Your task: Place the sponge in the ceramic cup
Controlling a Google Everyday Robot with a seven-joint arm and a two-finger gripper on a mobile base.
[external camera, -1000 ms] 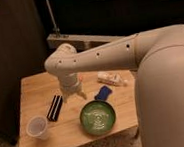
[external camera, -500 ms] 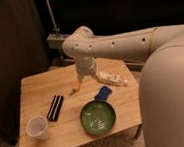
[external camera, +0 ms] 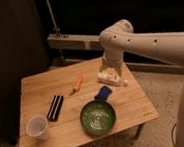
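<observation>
Table [external camera: 37, 90]: a light wooden top that carries everything, with a dark cabinet to its left.
Cup [external camera: 37, 127]: pale, upright, at the front left corner of the table, well apart from the sponge.
Bar [external camera: 55, 107]: black, flat and ridged, lying just right of the cup and a little further back.
Orange thing [external camera: 77, 83]: small and slim, lying near the middle of the table behind the bar; I can't say what it is.
Bowl [external camera: 98, 117]: green, wide and round, near the front edge, right of the bar.
Sponge [external camera: 103, 93]: bright blue, lying loose on the table just behind the bowl's rim, between the bowl and the packet, with nothing holding it.
Packet [external camera: 111, 79]: white and long, at the back right of the table, just behind the sponge.
Gripper [external camera: 110, 69]: pointing down right over the packet, behind the sponge and clear of it; it is part open, but from where I stand it is not readable whether it touches the packet.
Arm [external camera: 152, 43]: white, reaching in from the right and bending down at the wrist above the table's back edge.
</observation>
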